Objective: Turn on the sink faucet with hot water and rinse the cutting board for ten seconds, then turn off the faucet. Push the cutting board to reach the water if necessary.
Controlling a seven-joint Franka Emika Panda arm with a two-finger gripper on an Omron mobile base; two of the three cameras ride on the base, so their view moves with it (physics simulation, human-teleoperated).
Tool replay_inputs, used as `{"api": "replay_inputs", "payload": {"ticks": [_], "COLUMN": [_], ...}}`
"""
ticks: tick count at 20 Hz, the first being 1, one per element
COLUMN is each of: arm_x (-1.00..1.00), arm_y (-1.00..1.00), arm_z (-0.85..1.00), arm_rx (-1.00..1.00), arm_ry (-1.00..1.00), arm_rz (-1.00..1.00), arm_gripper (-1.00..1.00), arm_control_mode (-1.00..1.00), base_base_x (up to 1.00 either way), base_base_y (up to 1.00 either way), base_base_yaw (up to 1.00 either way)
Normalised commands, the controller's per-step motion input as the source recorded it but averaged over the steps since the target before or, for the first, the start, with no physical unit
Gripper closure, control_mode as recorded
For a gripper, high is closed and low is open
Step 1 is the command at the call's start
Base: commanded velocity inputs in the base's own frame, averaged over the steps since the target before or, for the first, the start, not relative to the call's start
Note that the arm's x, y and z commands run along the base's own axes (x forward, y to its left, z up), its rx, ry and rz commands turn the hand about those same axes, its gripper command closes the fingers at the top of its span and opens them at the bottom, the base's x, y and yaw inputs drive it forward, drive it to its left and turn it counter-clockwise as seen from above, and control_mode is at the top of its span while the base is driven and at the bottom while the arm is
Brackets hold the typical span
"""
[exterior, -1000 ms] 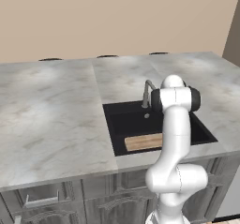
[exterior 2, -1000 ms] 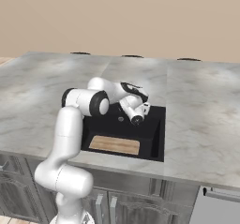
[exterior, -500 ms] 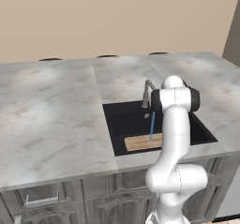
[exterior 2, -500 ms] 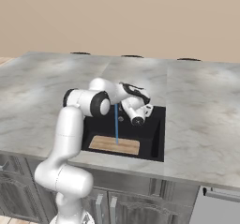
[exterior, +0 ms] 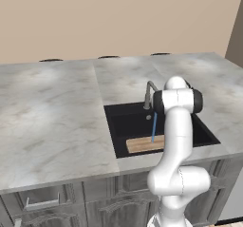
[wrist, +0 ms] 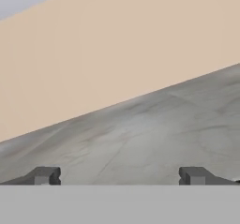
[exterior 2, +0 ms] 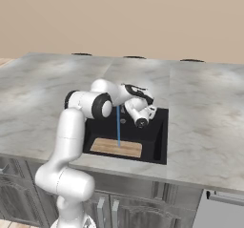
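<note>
— Left base view had it plain: the water ran as a thin blue line from the faucet straight down onto the cutting board, which lay flat in the sink against the near wall. Did you spot any writing?

— None I could read. No label on the board, the tap or the cabinet fronts.

— And the gripper?

— From the right side it hung over the back of the basin, the gripper just beside the stream, touching nothing that I could see. The hand view showed its fingertips spread wide, with nothing between them, looking across grey marble countertop towards the beige wall.

— Room to move?

— The board covered about half the basin's width on the arm's left, leaving black floor bare on the far side. The countertop stretched open all round the sink rim.
</note>
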Motion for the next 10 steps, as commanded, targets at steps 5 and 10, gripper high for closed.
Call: {"api": "replay_inputs", "payload": {"ticks": [5, 10], "arm_x": [-0.16, -0.25], "arm_y": [-0.34, -0.37], "arm_z": [0.68, 0.73], "arm_rx": [0.04, 0.04], "arm_ry": [0.04, 0.04], "arm_rz": [0.00, 0.00], "arm_gripper": [-1.00, -1.00], "arm_control_mode": [-1.00, -1.00], "base_base_x": [0.00, 0.00], "base_base_y": [0.00, 0.00], "base_base_yaw": [0.00, 0.00]}}
